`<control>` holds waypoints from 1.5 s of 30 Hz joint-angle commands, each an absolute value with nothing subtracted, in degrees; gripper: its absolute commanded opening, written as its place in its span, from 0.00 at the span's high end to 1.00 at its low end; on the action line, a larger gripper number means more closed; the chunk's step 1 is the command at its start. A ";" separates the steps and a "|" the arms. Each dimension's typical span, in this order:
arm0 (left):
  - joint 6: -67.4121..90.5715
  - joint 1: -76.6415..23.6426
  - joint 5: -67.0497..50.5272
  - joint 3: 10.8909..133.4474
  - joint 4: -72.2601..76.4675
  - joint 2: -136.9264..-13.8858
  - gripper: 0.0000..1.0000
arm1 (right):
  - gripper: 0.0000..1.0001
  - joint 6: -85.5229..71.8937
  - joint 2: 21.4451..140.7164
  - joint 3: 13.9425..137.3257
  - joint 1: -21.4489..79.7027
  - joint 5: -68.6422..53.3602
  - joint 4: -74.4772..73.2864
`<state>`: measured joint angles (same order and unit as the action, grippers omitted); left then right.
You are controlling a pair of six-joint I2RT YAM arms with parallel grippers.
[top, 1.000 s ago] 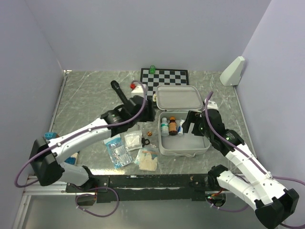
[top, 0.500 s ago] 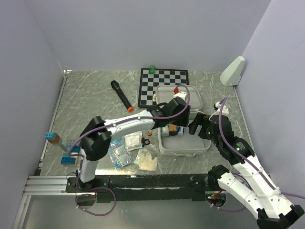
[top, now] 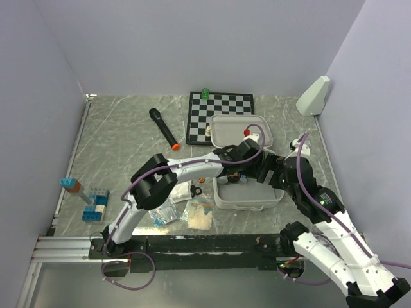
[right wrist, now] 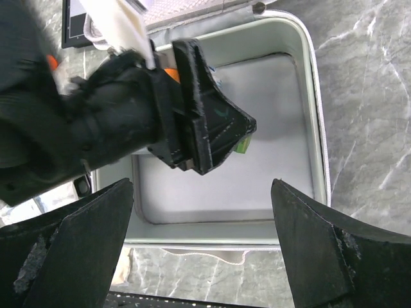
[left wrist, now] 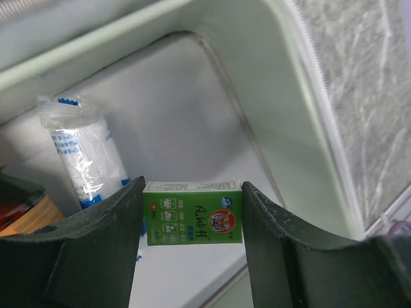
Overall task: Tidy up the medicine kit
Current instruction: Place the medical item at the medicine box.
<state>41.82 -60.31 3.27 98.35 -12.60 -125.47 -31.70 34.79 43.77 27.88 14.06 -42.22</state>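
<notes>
1. the medicine kit (top: 248, 204) sits centre-right in the top view, on the worktop (top: 122, 138) just below the chessboard (top: 221, 109). it is open, with the lid laid back toward the board.
2. change: 1 second ago the left arm was left of the kit, near the board's lower left corner. now it reaches across, and the left gripper (left wrist: 192, 192) is over the open tray.
3. left jaws are partly open and clamped on the 2 sides of a small green box (left wrist: 192, 224). in the left wrist view the box hangs above the tray's grey floor and is not set down yet.
4. a plastic-wrapped white roll (left wrist: 83, 154) lies in the tray just left of the box. something orange-brown shows at the lower left edge of that view, but i can't tell what.
5. the right gripper (right wrist: 200, 192) has barely shifted. its jaws are spread wide with nothing in them, above the tray's near side and close to the left jaws.
6. meaning: this looks like the placing step for 1 item, with lowering and release still to do.
7. several packets (top: 183, 202) lie on the worktop left of the kit, so a lot probably remains to be packed.
8. risk: the 2 grippers crowd the same tray.
</notes>
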 commanded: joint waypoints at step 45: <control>47.10 -58.63 22.50 83.95 -13.00 -99.42 0.19 | 0.11 -32.25 37.87 38.94 28.21 14.94 -38.67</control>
<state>45.30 -60.07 18.24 87.09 -12.10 -108.62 -31.81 35.94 40.10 27.88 14.55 -41.25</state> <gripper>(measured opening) 0.808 0.895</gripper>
